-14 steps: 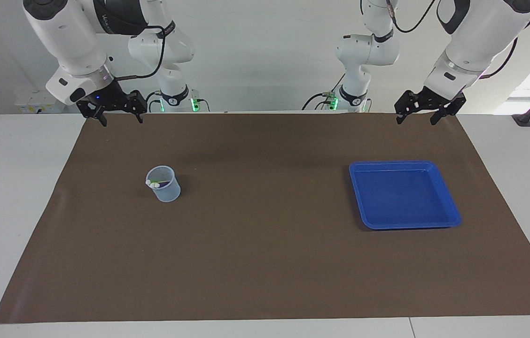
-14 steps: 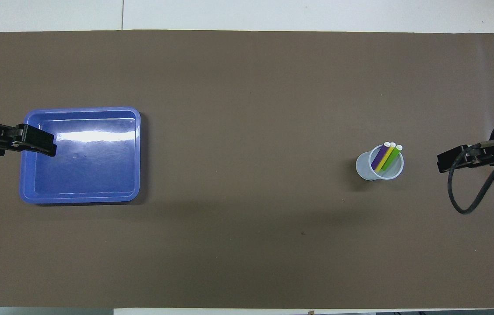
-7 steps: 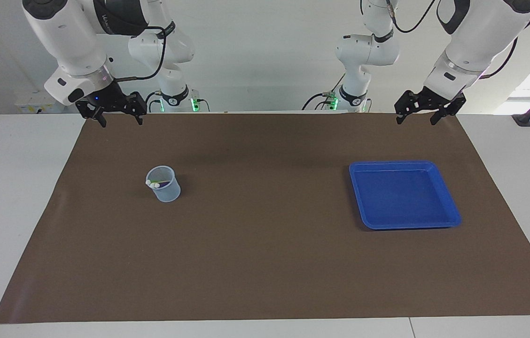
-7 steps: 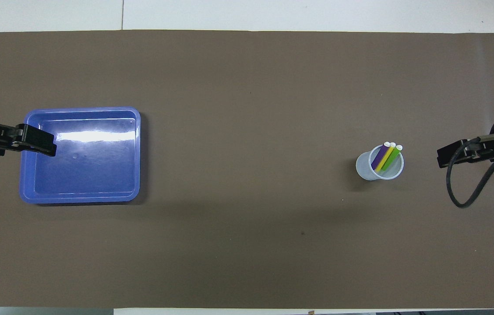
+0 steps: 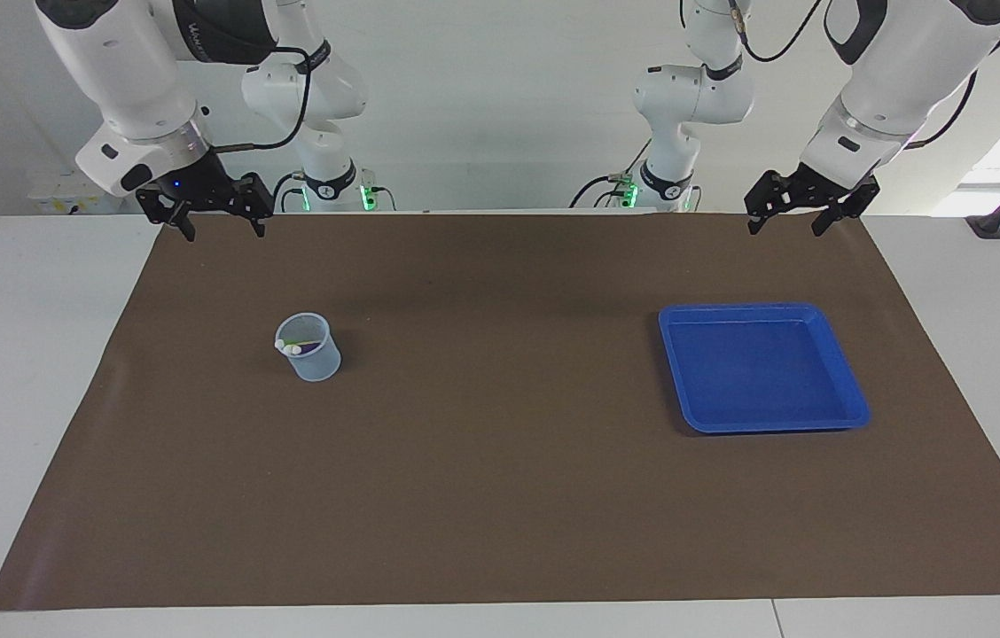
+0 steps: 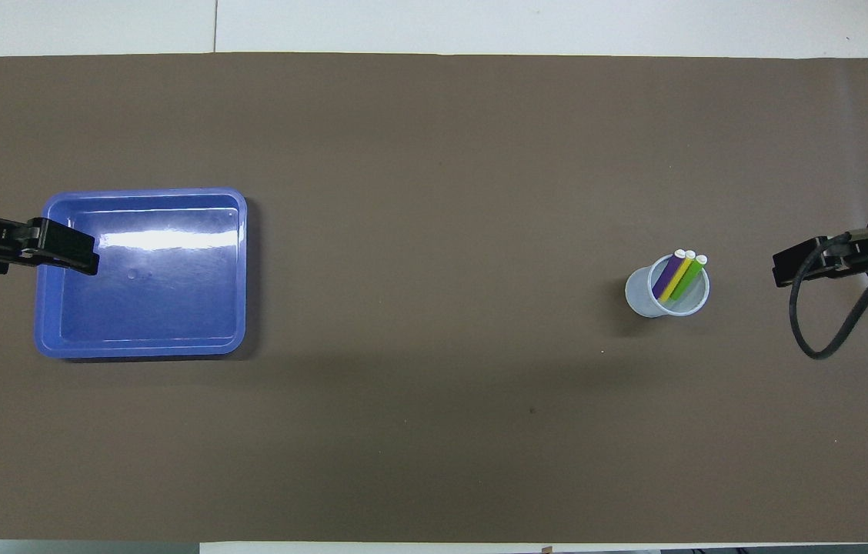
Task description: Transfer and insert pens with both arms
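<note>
Here we see three slim pens (image 6: pixel 679 275) leaning in a translucent round cup (image 5: pixel 312 353); the glossy blue tray (image 5: pixel 846 403) sits bare; left gripper (image 5: pixel 785 219) and right gripper (image 5: pixel 218 225) hang open, holding nothing.

A robotics lab: white robot arms (image 5: pixel 136 97) over a brown-matted table (image 5: pixel 500 496), bare white walls.

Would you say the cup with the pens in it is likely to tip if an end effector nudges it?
Probably. The cup looks thin and light. All three pens lean against one part of its rim, so a nudge near the top may well topple it.
</note>
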